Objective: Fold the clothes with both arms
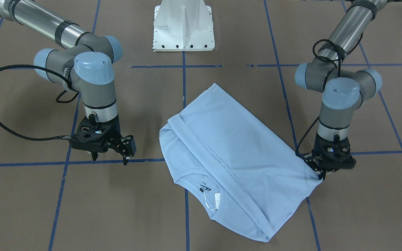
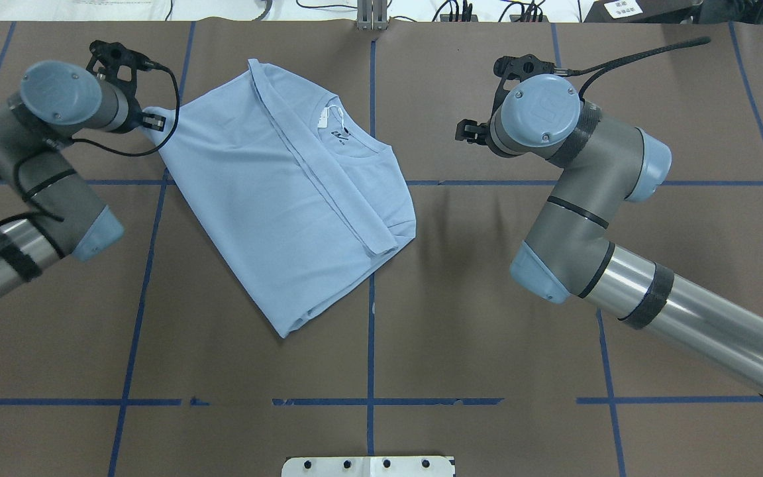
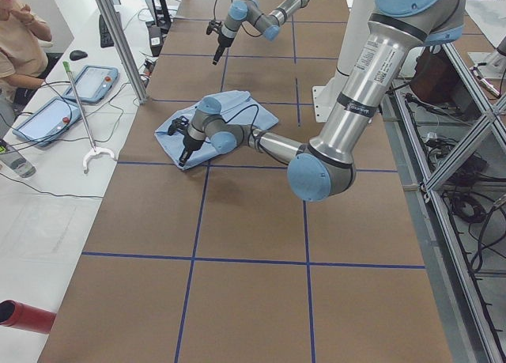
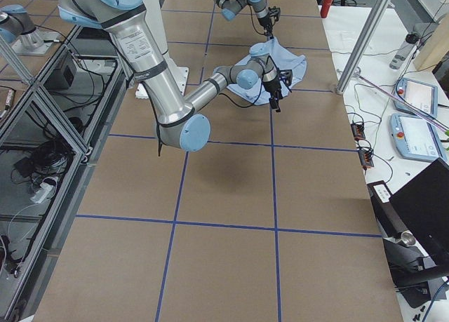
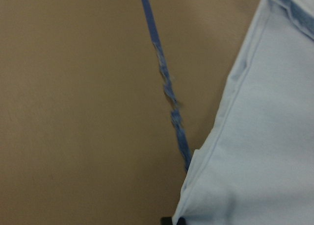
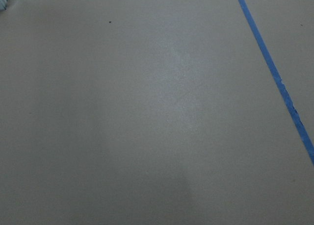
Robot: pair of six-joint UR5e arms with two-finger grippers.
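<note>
The light blue T-shirt (image 1: 229,146) (image 2: 275,199) lies folded crosswise and askew on the brown table, front up, with collar and white neck tag (image 1: 212,200) showing. My left gripper (image 1: 322,176) (image 2: 151,121) is low at a corner of the shirt's folded edge, shut on that corner, which is drawn to a point. In the left wrist view the shirt's side edge runs down to a fingertip at the bottom edge. My right gripper (image 1: 110,159) (image 2: 467,130) hangs open just above bare table, well clear of the shirt on its other side; its wrist view shows only table.
The white pedestal base (image 1: 183,28) stands at the robot's edge of the table. Blue tape lines (image 2: 371,331) grid the brown surface. A side bench holds tablets (image 3: 91,82) and a grabber stick, with a person (image 3: 16,39) beside it.
</note>
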